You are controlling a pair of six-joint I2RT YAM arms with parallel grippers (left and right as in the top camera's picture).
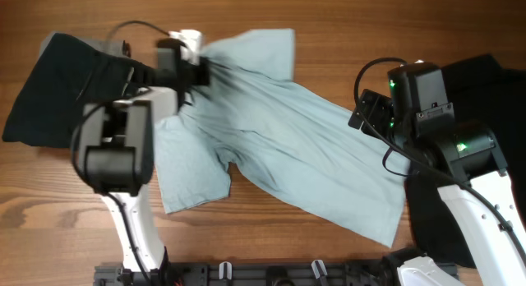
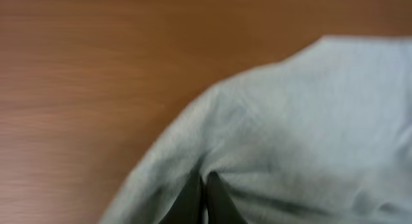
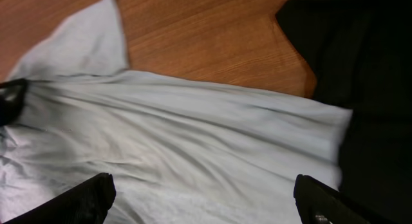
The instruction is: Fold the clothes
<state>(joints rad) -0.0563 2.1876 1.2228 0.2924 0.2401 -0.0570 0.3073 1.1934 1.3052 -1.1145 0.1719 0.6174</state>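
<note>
Now, my left gripper (image 2: 203,185): pinched shut on T-shirt (image 1: 312,154), seemingly near its collar.
My right gripper (image 3: 205,185): fingers wide, T-shirt spread below them.

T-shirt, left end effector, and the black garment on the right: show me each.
T-shirt (image 1: 312,154), overhead view, middle of its body.
Left end effector (image 2: 205,205), left wrist view, between fingertips pinching the T-shirt.
Black garment (image 3: 373,89), right wrist view, upper part.

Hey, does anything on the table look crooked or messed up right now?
Yes. The pale blue T-shirt lies slanted across the table, creased rather than flat, its fabric puckered where the left claw pinches it. A black garment lies rumpled at the left, another at the right.
</note>
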